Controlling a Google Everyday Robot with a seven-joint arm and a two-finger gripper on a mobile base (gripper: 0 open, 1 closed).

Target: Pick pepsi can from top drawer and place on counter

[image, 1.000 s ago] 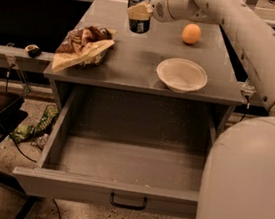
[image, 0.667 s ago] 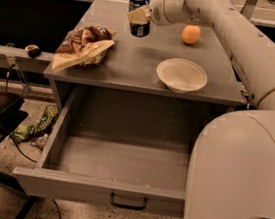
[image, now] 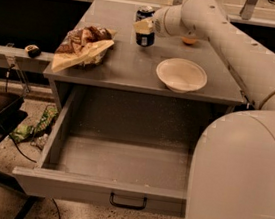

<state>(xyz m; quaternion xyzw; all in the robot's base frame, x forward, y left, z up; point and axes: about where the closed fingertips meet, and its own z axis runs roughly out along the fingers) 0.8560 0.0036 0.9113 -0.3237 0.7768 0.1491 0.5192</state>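
Item: pepsi can point(image: 146, 38), dark blue with a silver top, upright at the back of the table point(image: 133, 65), left of centre.
Holder: hand point(image: 144, 27), closed on the can's upper half, with one pale finger crossing its front. The side grip keeps the can vertical for setting down.
Contact with surface: the can's base is at or just above the table; I cannot tell which.
Arm point(image: 227, 37): reaches in from the right, across the right edge and above the other goods.
Top drawer point(image: 92, 186): pulled fully out, interior bare, black handle point(image: 128, 201) at the centre of the front panel. The can is out of it.
White bowl point(image: 181, 75): right of the can, nearer the front, well apart from it.
Orange point(image: 189, 40): behind the bowl, partly hidden by the arm.
Snack bag point(image: 82, 46): crumpled at the left edge, near the can but not touching.
Stage, as judged: placing. What is left is to release and lift away without tipping the can.
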